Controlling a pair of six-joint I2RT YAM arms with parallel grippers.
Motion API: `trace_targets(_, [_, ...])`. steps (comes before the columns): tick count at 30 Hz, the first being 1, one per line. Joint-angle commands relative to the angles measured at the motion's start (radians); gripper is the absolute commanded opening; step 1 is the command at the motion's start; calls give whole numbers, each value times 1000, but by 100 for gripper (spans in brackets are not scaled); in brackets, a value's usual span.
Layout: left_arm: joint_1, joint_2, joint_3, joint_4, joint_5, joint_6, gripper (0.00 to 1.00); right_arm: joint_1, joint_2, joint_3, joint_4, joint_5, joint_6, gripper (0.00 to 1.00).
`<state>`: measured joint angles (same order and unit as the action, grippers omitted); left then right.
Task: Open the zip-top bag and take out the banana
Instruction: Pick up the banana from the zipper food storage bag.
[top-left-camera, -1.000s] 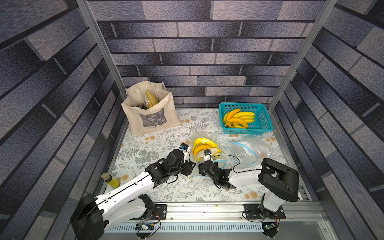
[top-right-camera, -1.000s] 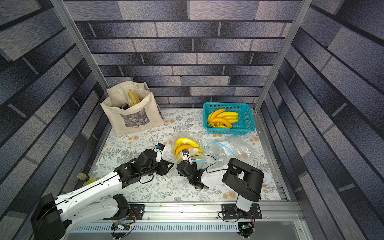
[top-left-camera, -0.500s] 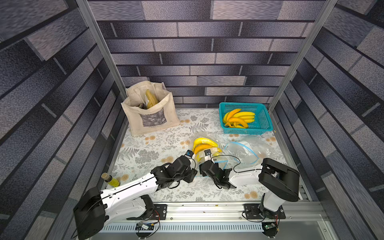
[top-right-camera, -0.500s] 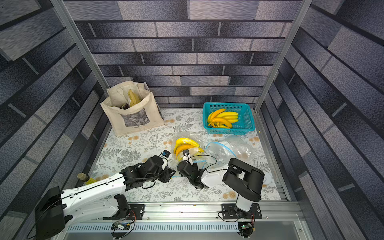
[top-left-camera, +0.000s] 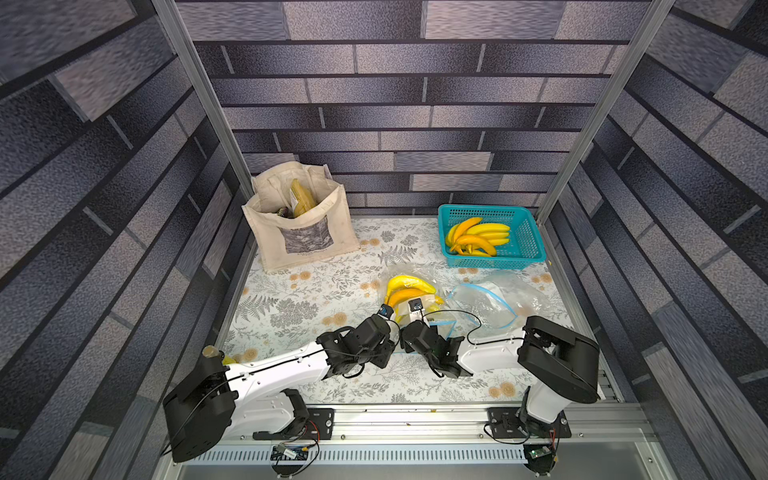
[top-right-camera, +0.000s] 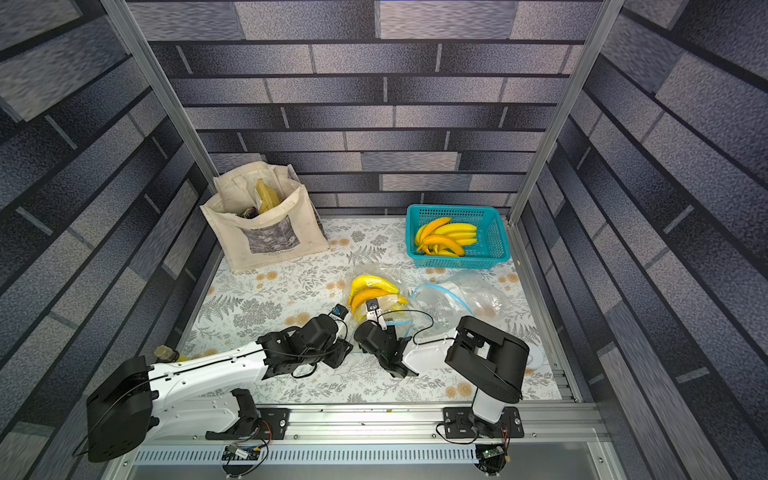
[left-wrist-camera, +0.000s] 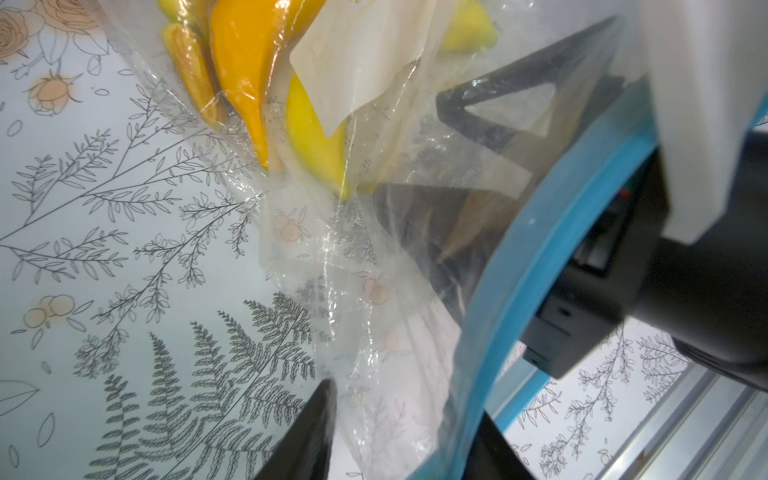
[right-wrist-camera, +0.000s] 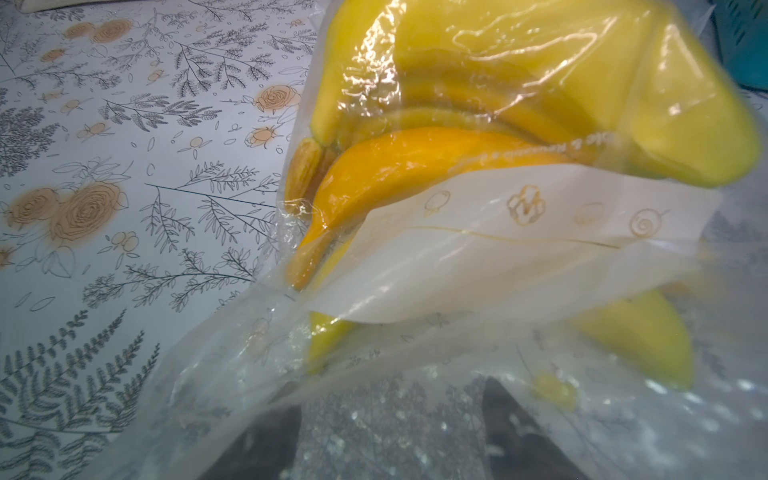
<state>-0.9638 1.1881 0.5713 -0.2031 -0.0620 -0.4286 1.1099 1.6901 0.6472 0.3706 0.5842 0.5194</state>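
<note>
Precariously, at six o'clock, the left gripper (left-wrist-camera: 403, 411) straddles the zip-top bag (left-wrist-camera: 374, 249) half-open, the right gripper (right-wrist-camera: 392, 395) gapes empty inside; the slick bag may slip free.

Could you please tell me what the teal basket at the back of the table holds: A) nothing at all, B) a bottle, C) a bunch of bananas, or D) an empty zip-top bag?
C: in both top views the teal basket holds a bunch of yellow bananas.

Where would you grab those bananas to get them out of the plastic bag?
Probably the narrow ends of the bananas, reached through the blue-rimmed mouth of the bag from the near side: they taper, point toward that opening, and film wraps every other side.
</note>
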Motion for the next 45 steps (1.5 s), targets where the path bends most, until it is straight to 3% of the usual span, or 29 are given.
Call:
trace_targets(1, [-6, -2, 28, 25, -67, -8, 34, -7, -27, 22, -24, -3, 16, 70])
trace_targets(8, [-42, -58, 44, 48, -193, -45, 0, -8, -9, 44, -22, -2, -2, 70])
trace_targets(14, [-103, -102, 0, 96, -286, -107, 0, -8, 26, 94, -3, 15, 23, 71])
trace_targets(27, [-118, -103, -68, 200, -275, -190, 0, -28, 221, 324, -175, -3, 131, 70])
trace_targets(29, [-118, -114, -82, 203, -283, -199, 0, -35, 248, 386, -294, -1, 141, 62])
trace_targets(33, [-116, -144, -97, 190, -301, -197, 0, -42, 289, 450, -394, -11, 158, 60])
trace_targets(41, [-95, -176, -116, 148, -324, -202, 0, -48, 267, 428, -333, -35, 106, 17])
trace_targets(45, [-53, -169, -120, 130, -323, -217, 0, -47, 199, 360, -344, -122, 83, 6])
